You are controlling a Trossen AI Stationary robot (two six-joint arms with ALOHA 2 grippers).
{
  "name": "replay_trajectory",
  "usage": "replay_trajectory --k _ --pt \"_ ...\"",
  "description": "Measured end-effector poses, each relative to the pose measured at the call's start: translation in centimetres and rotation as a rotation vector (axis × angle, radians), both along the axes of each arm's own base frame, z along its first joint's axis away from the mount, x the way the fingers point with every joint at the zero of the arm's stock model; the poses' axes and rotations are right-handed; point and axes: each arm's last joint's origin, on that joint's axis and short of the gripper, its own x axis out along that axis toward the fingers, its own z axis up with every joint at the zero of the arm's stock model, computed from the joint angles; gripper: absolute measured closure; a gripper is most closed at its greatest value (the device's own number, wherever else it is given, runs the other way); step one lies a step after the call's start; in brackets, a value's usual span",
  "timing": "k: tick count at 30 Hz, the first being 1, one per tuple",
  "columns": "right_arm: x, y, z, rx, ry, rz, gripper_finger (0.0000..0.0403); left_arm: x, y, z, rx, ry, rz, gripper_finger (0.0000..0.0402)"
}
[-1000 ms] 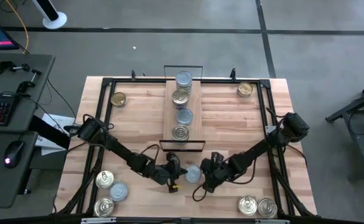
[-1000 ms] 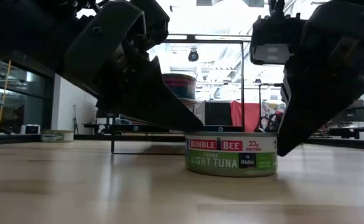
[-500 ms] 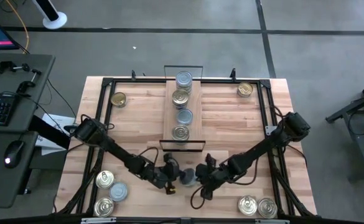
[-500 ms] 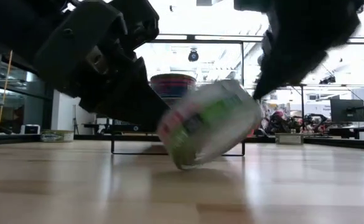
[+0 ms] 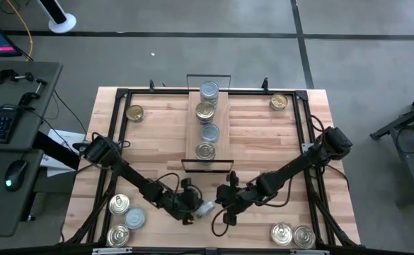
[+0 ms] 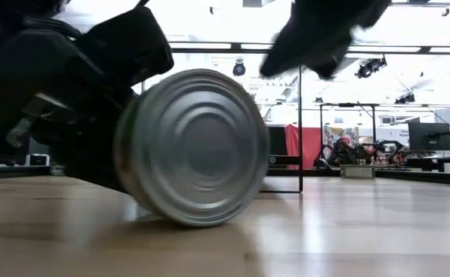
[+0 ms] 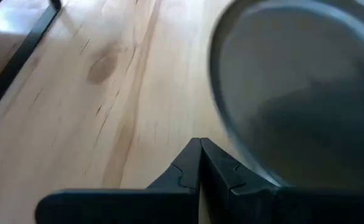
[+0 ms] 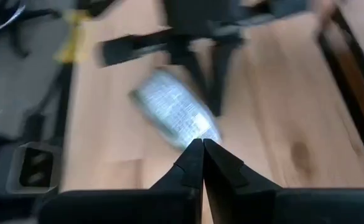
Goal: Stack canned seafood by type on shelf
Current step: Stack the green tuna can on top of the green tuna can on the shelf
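Observation:
A flat round tin [image 5: 207,208] of the canned seafood stands tipped up on its rim near the table's front edge, its ribbed bottom [image 6: 194,146] facing the near side. My left gripper [image 5: 192,205], shut, is right beside it on the left and behind it [image 6: 78,115]. My right gripper [image 5: 221,202], shut, hangs above and to the tin's right [image 6: 317,38], clear of it. The shelf [image 5: 192,138] lies at the far middle with several tins [image 5: 205,111] resting on it. My left gripper's shut fingers [image 7: 231,177] lie slanting down along the table against one flat face of the tin [image 7: 275,155], which seems to lean on the outer side of one finger. The tin stands on its rim on the table. The tin itself hides the exact spot.
Loose tins lie at the far left [image 5: 134,112], far right [image 5: 279,102], near left [image 5: 122,212] and near right [image 5: 291,234]. A black frame [image 5: 115,127] runs round the tabletop. Bare wood lies between the shelf and the two grippers.
The tin lay flat between both grippers; it has been tipped up onto its rim and has shifted toward the table's left and near edges. My right gripper has risen clear of it and rolled. My left gripper has drawn back toward the left and sunk slightly.

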Motion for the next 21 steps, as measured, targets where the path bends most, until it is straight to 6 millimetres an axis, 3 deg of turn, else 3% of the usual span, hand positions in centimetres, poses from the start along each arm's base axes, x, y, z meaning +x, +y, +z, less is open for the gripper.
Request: replay_trajectory --k 5,9,15,21 --pt "0.9 0.4 2.5 -0.035 -0.017 0.263 0.0403 -1.7 0.2 1.3 0.056 0.082 0.042 0.0402" --pt "1.9 -0.6 4.0 -0.078 -0.035 0.337 0.0383 -3.3 0.5 2.9 0.119 0.12 0.11 0.0402" --pt "3.3 -1.9 3.5 -0.09 -0.027 0.461 0.0267 -6.0 0.0 4.8 0.107 0.128 0.201 0.0402" --pt "5.0 -0.8 1.3 -0.16 -0.061 0.601 0.0141 -8.9 -2.2 7.5 -0.049 0.032 0.218 0.0401"
